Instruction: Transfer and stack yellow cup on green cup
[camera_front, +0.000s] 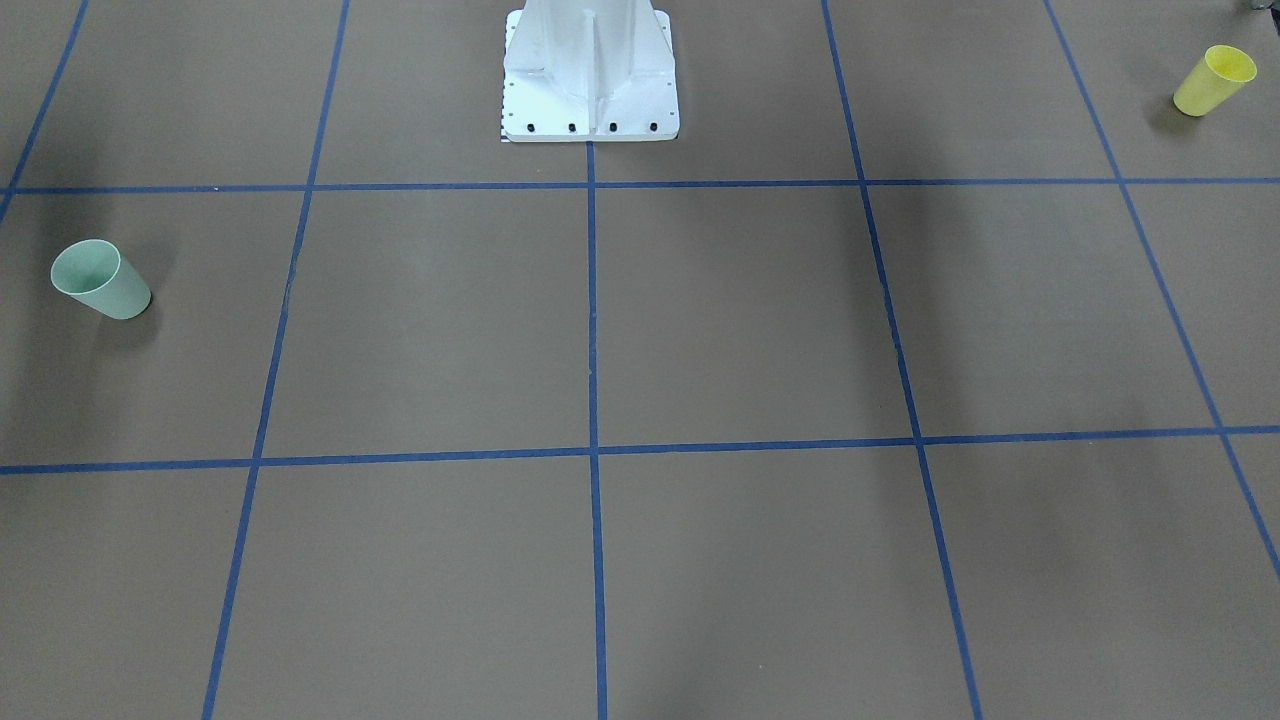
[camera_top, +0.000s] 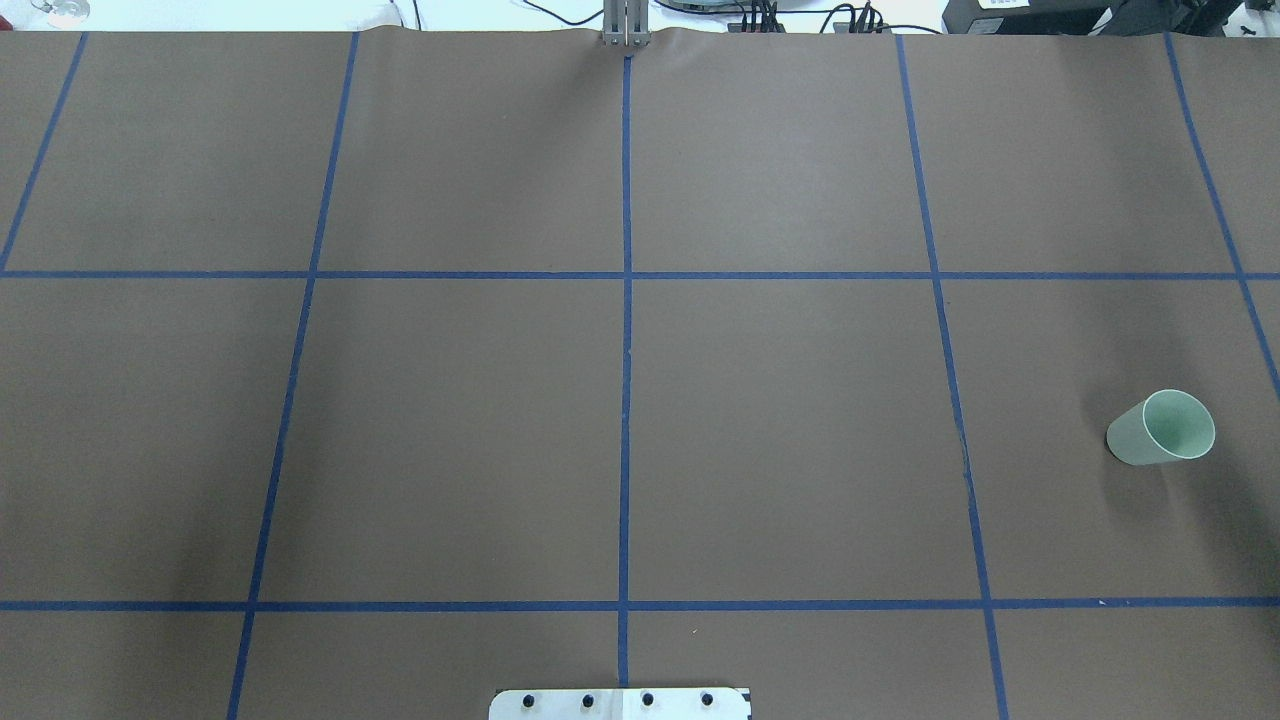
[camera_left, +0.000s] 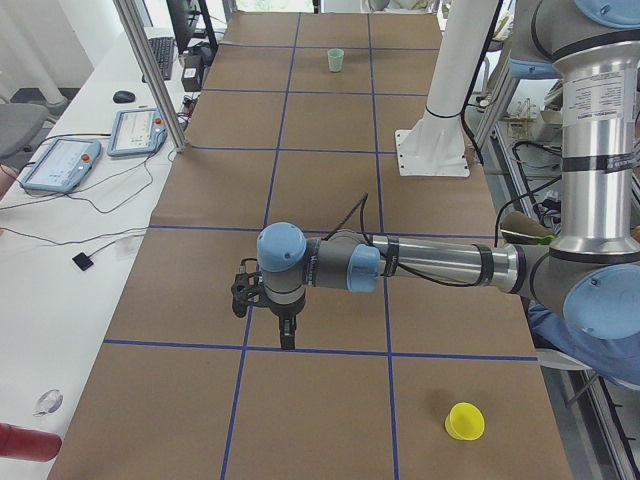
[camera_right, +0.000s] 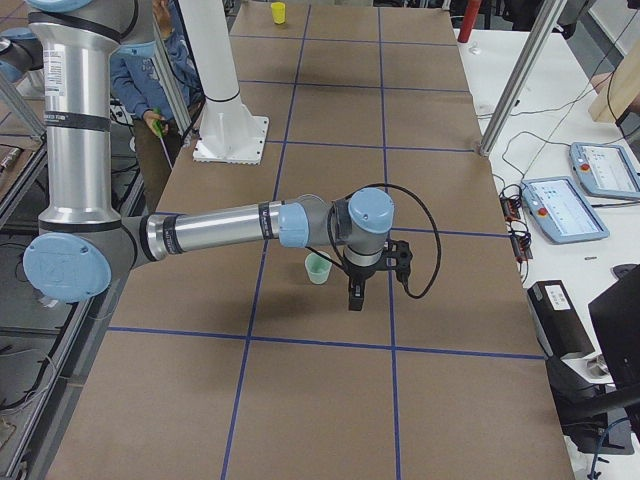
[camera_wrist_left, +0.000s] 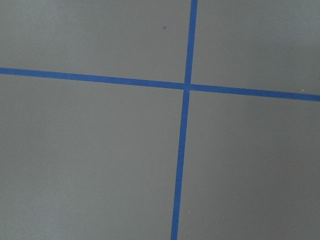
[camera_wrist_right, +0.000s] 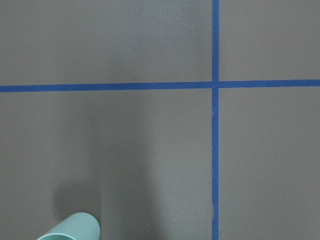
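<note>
Two tumblers stand upright and well apart at opposite ends of the brown-papered table (camera_top: 450, 430). The yellow cup (camera_front: 1213, 80) is at the robot's left end, in the row nearest the robot and close to that edge of the paper. The green cup (camera_front: 100, 280) is at the right end, in the middle row.

The overhead view shows only the green cup. The front-facing view shows both cups and the white pedestal (camera_front: 590, 80), but neither arm. Only the side views show the arms.

The left arm (camera_left: 440, 262) stretches level across the table with its wrist bent. The left gripper (camera_left: 286, 338) points straight down above a crossing of the blue tape grid (camera_wrist_left: 186, 86), well apart from the yellow cup. The right arm (camera_right: 215, 232) holds a similar pose, and the right gripper (camera_right: 354, 303) hangs just beside the green cup. The right wrist camera catches that cup's rim at its lower-left edge, while the left wrist camera sees only tape and paper.

Whether either gripper's fingers are spread or closed cannot be told, and neither is seen holding a cup.
</note>
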